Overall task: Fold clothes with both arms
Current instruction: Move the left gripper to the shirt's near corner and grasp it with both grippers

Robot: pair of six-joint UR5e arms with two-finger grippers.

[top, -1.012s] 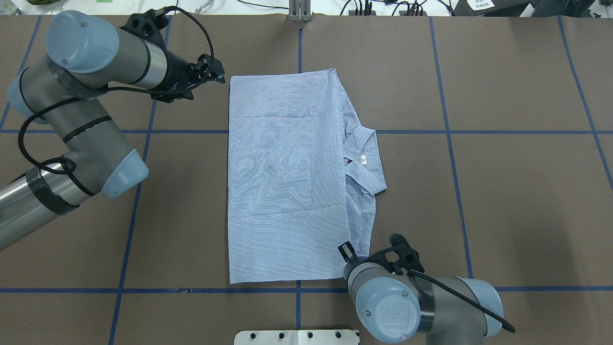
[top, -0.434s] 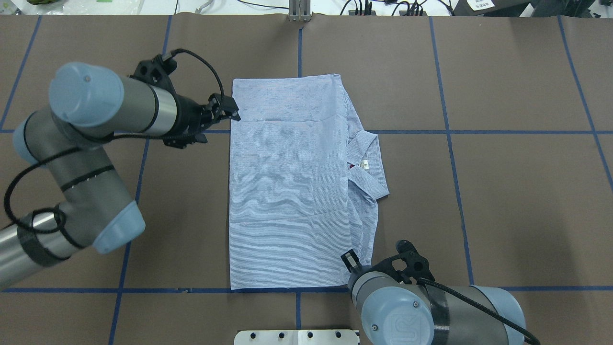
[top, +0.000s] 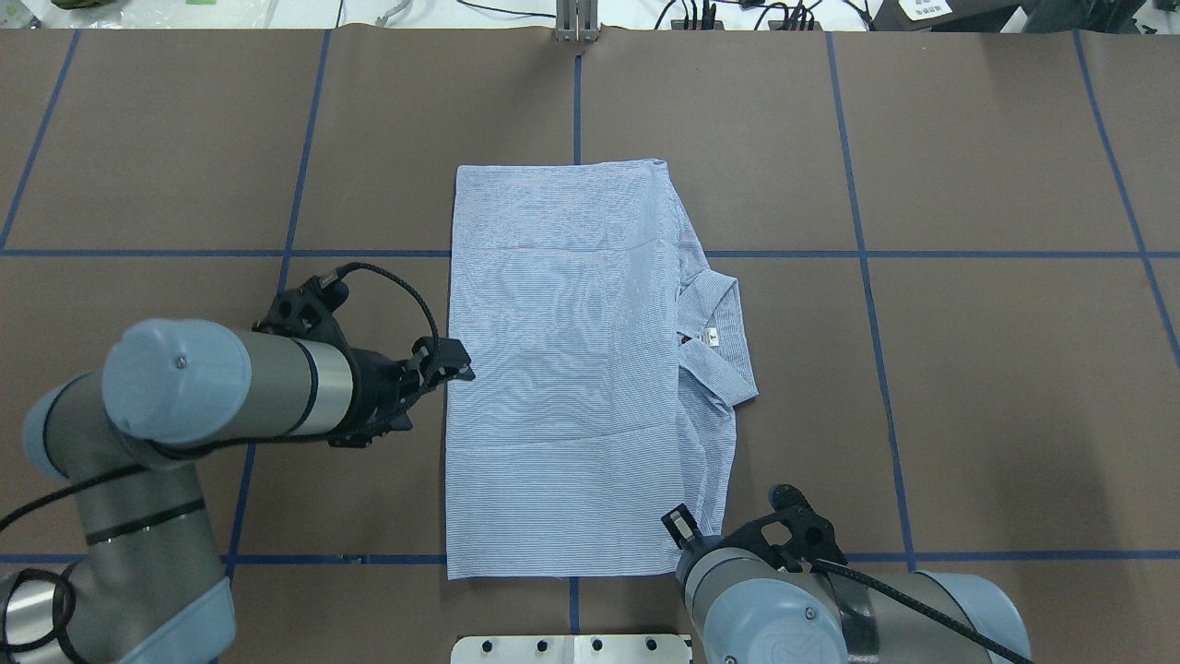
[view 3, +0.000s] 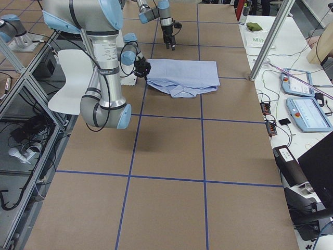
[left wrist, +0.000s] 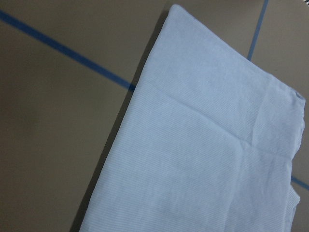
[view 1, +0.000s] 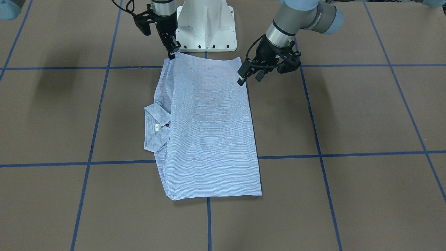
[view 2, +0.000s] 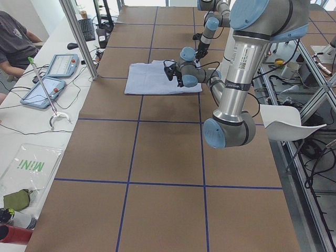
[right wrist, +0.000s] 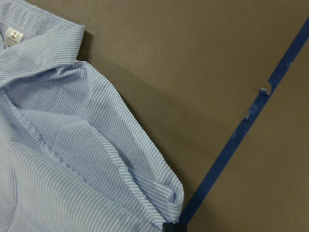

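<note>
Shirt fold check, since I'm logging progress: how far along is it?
Done: the shirt lies as a flat rectangle with no sleeve showing and its collar poking out one side. In hand: the right gripper seems to pinch the robot-side corner, jaws together. The left gripper hovers open by the opposite edge, holding nothing. Left: probably one more fold across its length, since it looks long.

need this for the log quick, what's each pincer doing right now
Left pincer: open, holding nothing.
Right pincer: closed on a corner of the shirt.
</note>
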